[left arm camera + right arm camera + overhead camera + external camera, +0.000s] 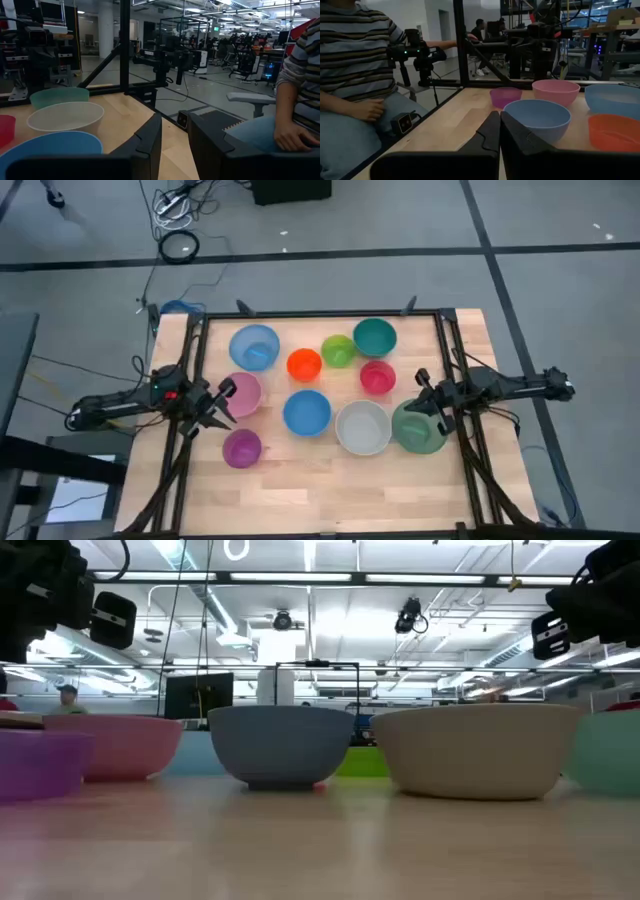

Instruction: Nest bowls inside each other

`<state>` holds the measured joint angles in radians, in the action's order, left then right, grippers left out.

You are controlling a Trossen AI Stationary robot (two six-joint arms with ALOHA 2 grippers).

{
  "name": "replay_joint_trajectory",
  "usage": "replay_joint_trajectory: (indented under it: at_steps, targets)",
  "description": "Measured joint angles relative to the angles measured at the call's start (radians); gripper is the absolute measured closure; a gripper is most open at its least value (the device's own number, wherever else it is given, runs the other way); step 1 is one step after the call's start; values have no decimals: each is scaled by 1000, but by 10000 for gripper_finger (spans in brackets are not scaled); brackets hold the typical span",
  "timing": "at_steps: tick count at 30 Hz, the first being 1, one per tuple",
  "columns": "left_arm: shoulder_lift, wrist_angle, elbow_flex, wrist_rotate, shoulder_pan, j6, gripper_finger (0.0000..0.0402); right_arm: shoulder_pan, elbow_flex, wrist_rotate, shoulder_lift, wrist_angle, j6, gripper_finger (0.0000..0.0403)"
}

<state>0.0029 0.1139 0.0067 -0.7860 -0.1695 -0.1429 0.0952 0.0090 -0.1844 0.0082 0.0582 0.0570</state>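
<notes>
No bowl is nested yet: all lie apart around the white bowl [362,426]. The left pincer [222,409] is parted, the right pincer [425,392] closed, both empty.

Light blue bowl [254,346], orange bowl [304,364], lime bowl [338,350], teal bowl [374,337], white bowl [362,427], striped sleeve [355,50]

Both arms dark, near black, slim jointed links. Left arm [120,408]: small red light near the wrist, black cables trailing off it. Right arm [500,390]: cables along its length. Left gripper [172,145] and right gripper [499,134]: flat, matte black, wedge-shaped fingers.
</notes>
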Motion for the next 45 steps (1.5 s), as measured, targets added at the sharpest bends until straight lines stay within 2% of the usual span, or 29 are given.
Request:
replay_joint_trajectory:
  at_steps: [39,45]
  targets:
    - [0,0,0,0,0,5,300,0,0,0,0,0,0,399]
    - [0,76,0,15,0,123,300,0,0,2,0,27,-37,402]
